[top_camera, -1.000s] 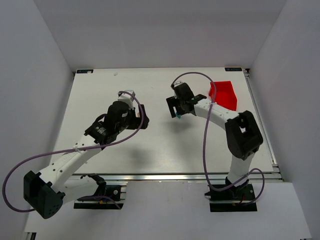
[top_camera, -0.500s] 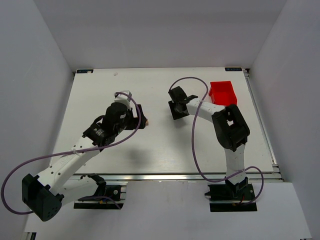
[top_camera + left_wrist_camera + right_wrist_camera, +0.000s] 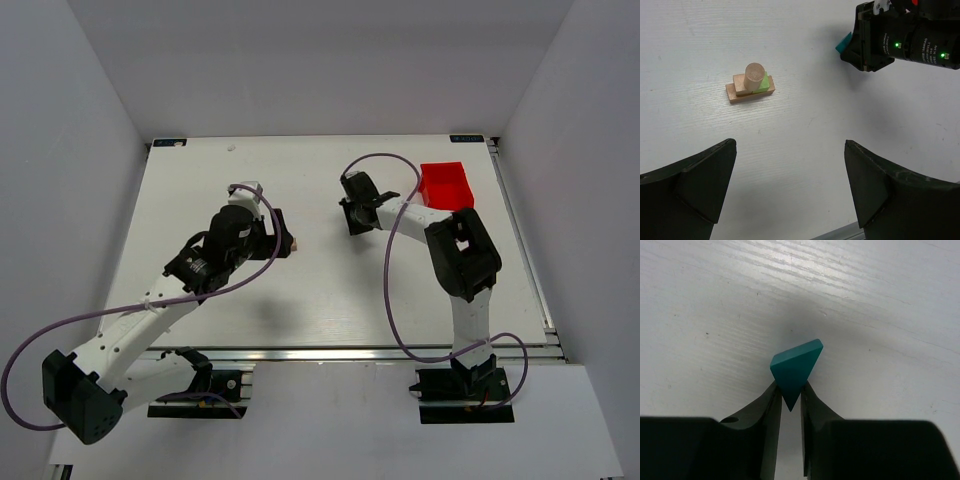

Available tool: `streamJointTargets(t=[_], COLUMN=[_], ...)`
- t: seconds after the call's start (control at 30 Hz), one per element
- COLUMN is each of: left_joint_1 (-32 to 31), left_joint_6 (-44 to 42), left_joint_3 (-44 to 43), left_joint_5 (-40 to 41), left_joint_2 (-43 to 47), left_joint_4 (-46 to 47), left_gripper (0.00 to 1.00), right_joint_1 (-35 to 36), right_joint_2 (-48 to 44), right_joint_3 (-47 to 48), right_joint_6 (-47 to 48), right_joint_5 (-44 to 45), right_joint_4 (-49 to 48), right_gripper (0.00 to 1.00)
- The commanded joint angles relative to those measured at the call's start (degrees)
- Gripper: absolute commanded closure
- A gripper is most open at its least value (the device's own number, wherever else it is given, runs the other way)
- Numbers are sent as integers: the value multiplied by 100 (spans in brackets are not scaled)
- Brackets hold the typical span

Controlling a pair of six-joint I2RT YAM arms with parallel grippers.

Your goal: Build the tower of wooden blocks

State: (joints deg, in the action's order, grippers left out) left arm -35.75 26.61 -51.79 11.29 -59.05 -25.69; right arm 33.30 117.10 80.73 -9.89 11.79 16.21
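Note:
The wood block tower (image 3: 751, 85) stands on the white table: a flat tan base, a tan block and a lime-green block (image 3: 763, 81) side by side on it, and a tan cylinder on top. Well short of it, my left gripper (image 3: 790, 185) is open, with only bare table between its fingers. My right gripper (image 3: 789, 392) is shut on the lower tip of a teal triangular block (image 3: 795, 367), just above the table. The left wrist view shows that teal block (image 3: 843, 42) right of the tower. From above, the left gripper (image 3: 275, 237) and right gripper (image 3: 350, 220) face each other.
A red bin (image 3: 446, 185) sits at the back right of the table (image 3: 200, 180), beside the right arm's forearm. White walls close in the table on the left, right and far sides. A purple cable loops over each arm.
My right gripper has closed onto the teal block. The right arm reached down closer to the table. The left arm has barely moved.

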Motion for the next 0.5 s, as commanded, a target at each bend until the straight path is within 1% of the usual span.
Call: streamJointTargets(t=[0.0, 0.03, 0.07, 0.1, 0.13, 0.2, 0.23, 0.3, 0.33, 0.4, 0.47], left_joint_1=[-11, -11, -11, -11, -11, -11, -11, -2, -2, 6, 50], left_joint_6=[-7, -15, -33, -59, -94, -130, -147, -165, -156, -69, 150], left_joint_3=[-112, -138, -156, -191, -243, -288, -296, -314, -314, -323, -340], left_joint_5=[-153, -179, -267, -337, -407, -687, -803, -1127, -1355, -1610, -1770], left_joint_2=[113, 60, 34, 7, -19, -98, -124, -203, -230, -335, -440], left_joint_4=[-15, -15, -6, -6, 3, 90, 160, 415, 494, 714, 960], left_gripper=[2, 2, 2, 2, 2, 2, 2, 2, 2, 2, 2], right_joint_1=[-60, -60, -60, -60, -69, -69, -78, -69, -69, -60, -52], right_joint_2=[-11, -133, -230, -353, -676, -1055, -1475, -1864, -2197, -2497, -2989], right_joint_3=[-198, -259, -425, -539, -671, -1126, -1303, -1751, -1841, -2068, -2289], right_joint_6=[31, 92, 223, 311, 391, 645, 707, 830, 840, 945, 971], right_joint_5=[-159, -194, -256, -517, -668, -1167, -1423, -1844, -1943, -2345, -2698], right_joint_4=[-240, -319, -398, -617, -758, -1248, -1469, -1830, -1980, -2025, -2270], right_gripper=[85, 90, 90, 91, 97, 99, 100, 100, 100, 100, 100])
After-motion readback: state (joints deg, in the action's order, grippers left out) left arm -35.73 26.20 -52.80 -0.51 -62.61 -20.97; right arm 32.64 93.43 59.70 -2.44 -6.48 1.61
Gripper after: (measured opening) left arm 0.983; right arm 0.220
